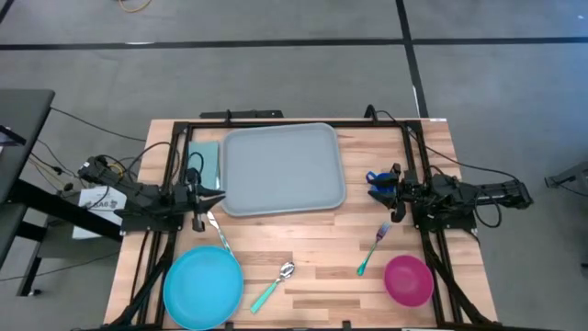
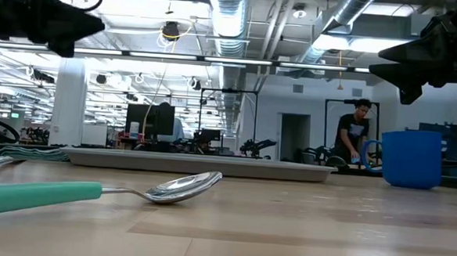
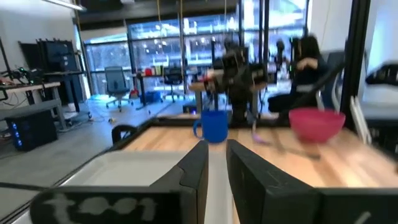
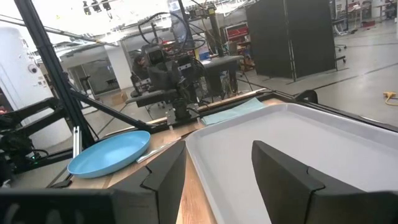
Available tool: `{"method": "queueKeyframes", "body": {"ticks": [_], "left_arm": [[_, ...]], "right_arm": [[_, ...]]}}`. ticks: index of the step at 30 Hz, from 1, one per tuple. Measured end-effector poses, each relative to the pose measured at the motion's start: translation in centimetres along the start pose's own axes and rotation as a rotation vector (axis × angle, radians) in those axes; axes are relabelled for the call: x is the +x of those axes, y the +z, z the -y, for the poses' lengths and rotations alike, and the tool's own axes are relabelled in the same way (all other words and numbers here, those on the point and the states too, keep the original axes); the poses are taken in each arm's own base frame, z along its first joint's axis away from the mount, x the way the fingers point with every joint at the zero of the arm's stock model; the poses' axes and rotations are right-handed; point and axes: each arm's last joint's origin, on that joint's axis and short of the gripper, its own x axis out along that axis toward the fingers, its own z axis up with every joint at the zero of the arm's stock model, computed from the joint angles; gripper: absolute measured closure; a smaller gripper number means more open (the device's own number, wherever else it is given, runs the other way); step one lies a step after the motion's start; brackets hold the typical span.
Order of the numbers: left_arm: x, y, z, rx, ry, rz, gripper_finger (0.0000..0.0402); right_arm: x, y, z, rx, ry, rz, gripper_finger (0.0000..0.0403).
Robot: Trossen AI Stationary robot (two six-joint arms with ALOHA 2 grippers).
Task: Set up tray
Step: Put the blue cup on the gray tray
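In the high view the plate (image 1: 202, 287) runs off the bottom edge, and the tray (image 1: 280, 170) lies beside the teal mat (image 1: 209, 164). The knife (image 1: 214, 228) near the left gripper (image 1: 209, 198) is too small to make out clearly. The cup (image 1: 378, 183) sits partly under the right gripper (image 1: 390, 195). In the low view the spoon (image 2: 92, 190) handle is cut off at the left edge. The left wrist view is blurred; the fork (image 3: 258, 134) there is only a smear.
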Motion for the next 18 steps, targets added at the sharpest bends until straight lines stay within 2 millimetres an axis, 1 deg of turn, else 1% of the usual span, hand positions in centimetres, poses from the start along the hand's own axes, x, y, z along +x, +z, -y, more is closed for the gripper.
{"method": "queueKeyframes", "body": {"ticks": [4,9,18], "left_arm": [[-0.04,0.93,-0.14,-0.022,0.007,0.077,0.0354],[-0.04,0.98,-0.12,-0.023,-0.001,0.08,0.0348],[-0.04,0.88,-0.38,-0.06,0.09,0.058,0.0307]], "right_arm": [[0.0,0.01,0.0,0.0,0.0,0.0,0.0226],[0.0,0.02,0.03,0.0,-0.004,0.002,0.0226],[0.01,0.04,0.05,-0.018,-0.009,0.004,0.0226]]}}
